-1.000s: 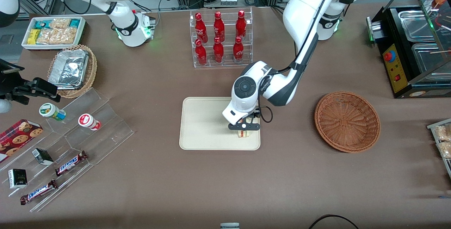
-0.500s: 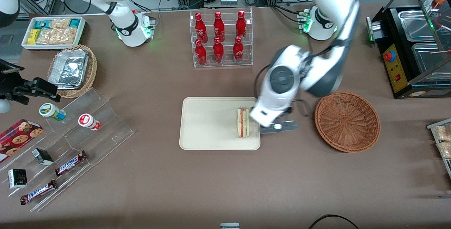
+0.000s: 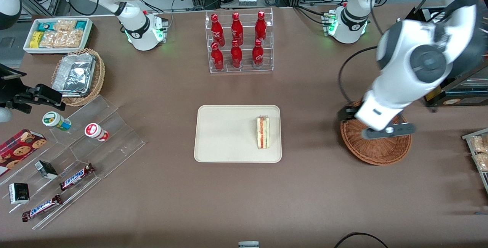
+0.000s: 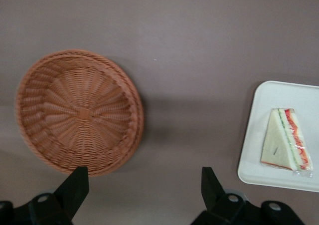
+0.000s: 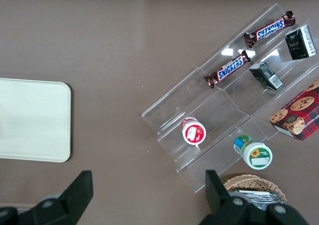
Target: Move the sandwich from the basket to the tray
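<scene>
In the front view, my end effector [image 3: 388,130] hangs above the one reddish-brown wicker basket [image 3: 381,149], with nothing in its grip. One sandwich [image 3: 263,132] stands on edge on the single cream tray [image 3: 225,133], near the tray's edge toward the basket. Its long axis runs toward and away from the front camera, with the red and green filling facing up. Six red bottles [image 3: 236,42] fill a clear rack.

In the left wrist view, my fingers [image 4: 75,187] stand wide apart and bare over the tabletop [image 4: 199,45]. The basket [image 4: 79,112] holds nothing. The sandwich [image 4: 286,140] lies well apart from it on the tray [image 4: 259,135], its narrow tip pointing away from my fingers.

In the right wrist view, two Snickers bars [image 5: 228,71] lie on a clear stepped stand [image 5: 219,110].
</scene>
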